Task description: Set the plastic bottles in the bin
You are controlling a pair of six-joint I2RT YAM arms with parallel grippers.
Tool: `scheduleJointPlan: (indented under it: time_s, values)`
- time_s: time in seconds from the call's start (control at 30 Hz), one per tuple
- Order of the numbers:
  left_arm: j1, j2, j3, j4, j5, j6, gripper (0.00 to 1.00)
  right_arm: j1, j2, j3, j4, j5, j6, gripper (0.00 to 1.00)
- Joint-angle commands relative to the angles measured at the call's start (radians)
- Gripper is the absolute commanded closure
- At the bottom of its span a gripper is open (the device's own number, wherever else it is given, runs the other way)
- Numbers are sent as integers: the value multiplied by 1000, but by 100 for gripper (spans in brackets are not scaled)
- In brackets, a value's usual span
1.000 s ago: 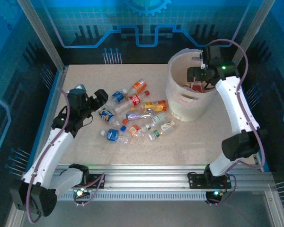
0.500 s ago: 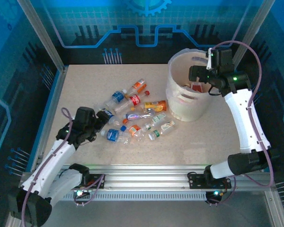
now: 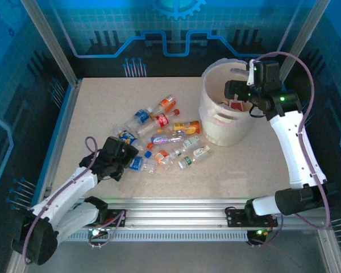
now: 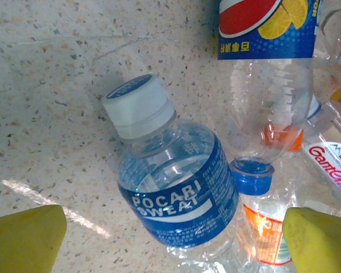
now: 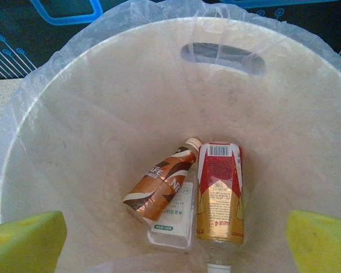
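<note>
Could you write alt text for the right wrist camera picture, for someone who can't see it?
Looking down into a whitish bin, three bottles lie at its bottom: a brown-labelled bottle, a red-and-gold-labelled bottle and a flattened clear bottle. Yellow fingertips of the open right gripper frame the lower corners.

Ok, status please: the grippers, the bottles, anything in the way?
Left gripper open, over the blue Pocari Sweat bottle, nothing held. Right gripper open, empty, above the bin; three bottles inside. Other bottles lie close beside the Pocari one.
</note>
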State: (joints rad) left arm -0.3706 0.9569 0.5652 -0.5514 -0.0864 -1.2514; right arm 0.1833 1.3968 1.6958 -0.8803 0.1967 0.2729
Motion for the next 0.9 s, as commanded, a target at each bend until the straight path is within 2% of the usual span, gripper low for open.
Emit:
scheduleJointPlan:
  time_s: [0.0,0.37,0.53,0.87]
  values:
    - [-8,37,-5,50,-5,-21,1,13,-28,-20,30,-16,9,0]
    - [-8,150,-7,107,24,-55,2,16,-25,-30,30,-15,11,0]
    - [-8,189,-37,148,68,-95,8,15,-20,-29,33,-20,18,0]
    - [-14,261,-51,174,98,-129,11,17,-14,-31,38,-23,28,0]
